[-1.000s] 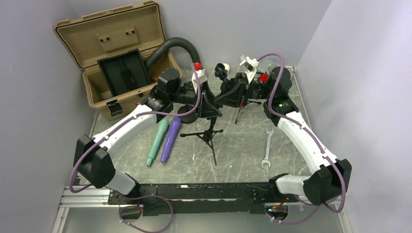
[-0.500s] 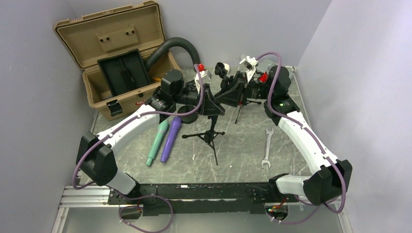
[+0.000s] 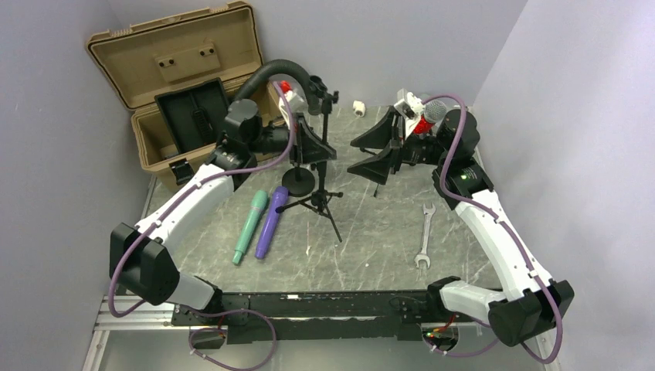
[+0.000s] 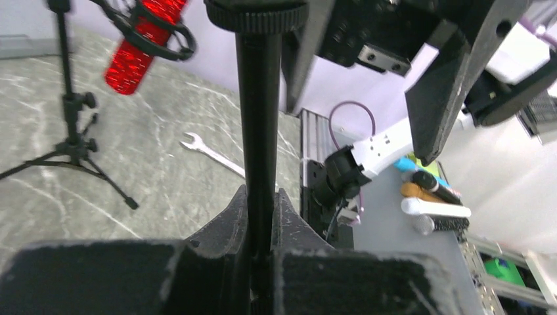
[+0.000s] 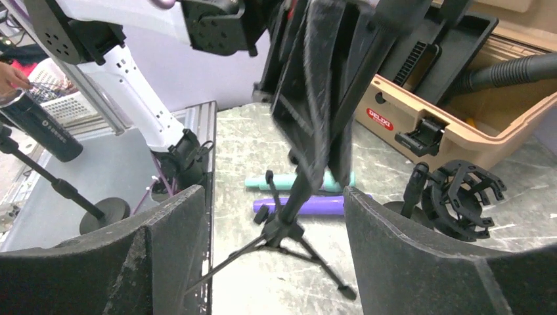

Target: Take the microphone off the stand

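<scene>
Two changes: my left gripper (image 4: 261,197) has clamped on the tripod stand (image 4: 257,118) and pulled it leftward; my right gripper (image 5: 274,197), right of it, has sprung open. Red microphone (image 4: 141,39) sits ring-clipped by second stand (image 4: 69,105), further right.

Grey, white-veined stone tabletop (image 3: 386,232) at the centre of the overhead view, enclosed by plain lavender-grey walls: back wall (image 3: 371,39) at top, left wall (image 3: 46,193), right wall (image 3: 587,116). Aluminium rail (image 3: 131,313) along the bottom edge. Open tan case (image 3: 174,58) at upper left. Lighting is even, shadows soft.
</scene>
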You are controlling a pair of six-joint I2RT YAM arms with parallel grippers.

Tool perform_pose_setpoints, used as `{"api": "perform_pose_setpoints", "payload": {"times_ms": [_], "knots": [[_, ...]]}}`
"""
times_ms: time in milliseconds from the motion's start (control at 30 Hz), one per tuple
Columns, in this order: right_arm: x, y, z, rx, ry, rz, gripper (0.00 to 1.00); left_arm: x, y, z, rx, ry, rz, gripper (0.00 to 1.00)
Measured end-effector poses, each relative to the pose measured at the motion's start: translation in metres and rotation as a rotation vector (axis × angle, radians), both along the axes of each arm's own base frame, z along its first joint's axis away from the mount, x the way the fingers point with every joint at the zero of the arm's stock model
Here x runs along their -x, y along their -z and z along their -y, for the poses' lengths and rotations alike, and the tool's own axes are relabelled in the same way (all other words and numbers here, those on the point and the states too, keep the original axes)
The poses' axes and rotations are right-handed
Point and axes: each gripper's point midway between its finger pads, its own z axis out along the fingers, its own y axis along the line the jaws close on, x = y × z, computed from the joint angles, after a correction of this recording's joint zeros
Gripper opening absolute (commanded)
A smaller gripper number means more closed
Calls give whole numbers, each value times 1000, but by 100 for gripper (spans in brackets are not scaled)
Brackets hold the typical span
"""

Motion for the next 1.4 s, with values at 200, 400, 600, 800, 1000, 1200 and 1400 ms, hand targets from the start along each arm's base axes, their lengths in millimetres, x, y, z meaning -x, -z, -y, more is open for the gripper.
{"api": "perform_pose_setpoints", "payload": {"times_ms": [200, 400, 600, 800, 1000, 1200, 1400], "knots": [[2, 9, 0, -25, -8, -18, 75, -19, -38, -17, 56, -65, 27, 0], [-10, 38, -16, -18, -50, -136, 74, -14, -81, -14, 139, -33, 84, 0], [-10, 50, -31, -9, -93, -181, 71, -18, -86, -9, 172, -10, 60, 0], [-8, 53, -43, 0, -126, -192, 66, -19, -82, -5, 176, -2, 38, 0], [-9, 59, -54, 16, -150, -189, 53, -15, -75, -1, 172, 12, 28, 0], [-11, 60, -55, 20, -153, -174, 18, -14, -64, 2, 160, 18, 4, 0], [-11, 61, -56, 22, -148, -184, 0, -13, -64, 2, 162, 21, 19, 6]]}}
